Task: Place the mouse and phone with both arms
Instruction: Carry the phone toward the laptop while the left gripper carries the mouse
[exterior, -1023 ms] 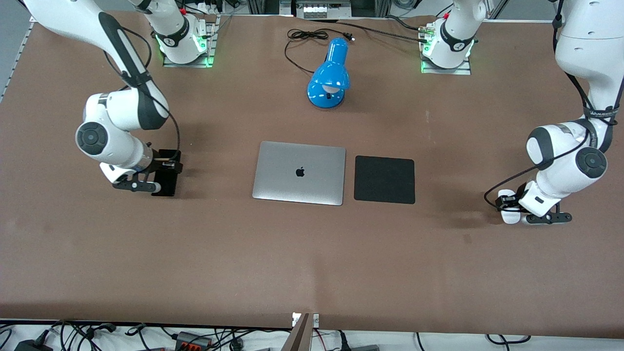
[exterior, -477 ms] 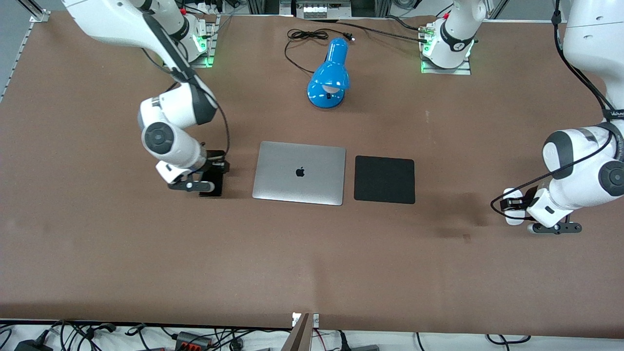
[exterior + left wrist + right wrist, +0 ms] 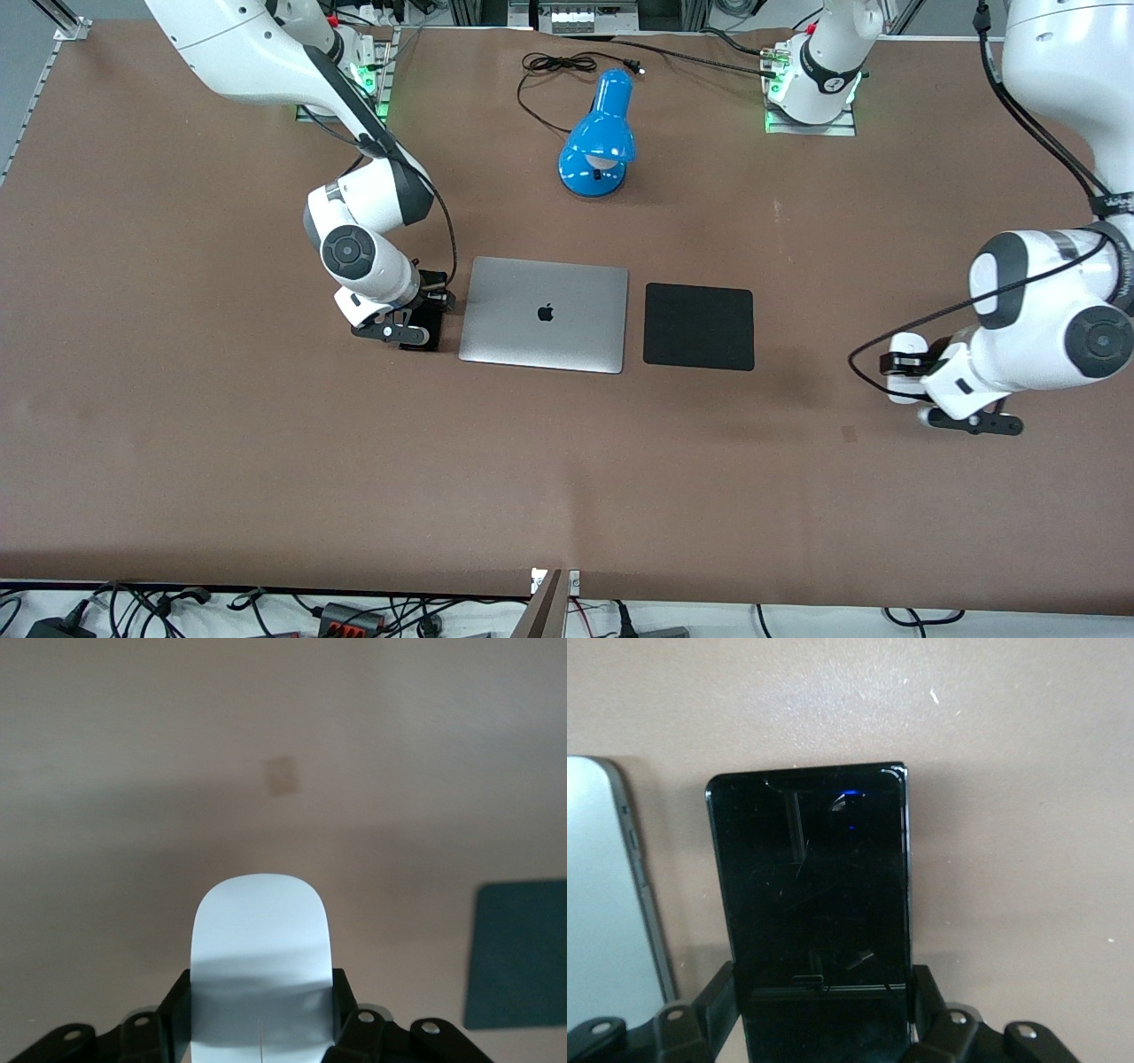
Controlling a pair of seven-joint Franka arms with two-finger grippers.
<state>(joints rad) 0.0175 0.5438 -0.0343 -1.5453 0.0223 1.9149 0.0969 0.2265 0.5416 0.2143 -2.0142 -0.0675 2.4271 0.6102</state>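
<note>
**Both loads carried, placement to come**

The right gripper (image 3: 423, 330) has its fingers clamped on the slim black glossy-faced phone (image 3: 811, 895), just beside the closed silver laptop (image 3: 543, 314) at the right arm's end. The left gripper (image 3: 908, 379) pinches the small white glossy oval mouse (image 3: 261, 970) over bare brown table (image 3: 567, 478), well apart from the square black mouse pad (image 3: 698, 326). Good practice, in my judgement: lower the phone level and parallel to the laptop's edge (no scraping), and carry the mouse over the pad before letting go.
</note>
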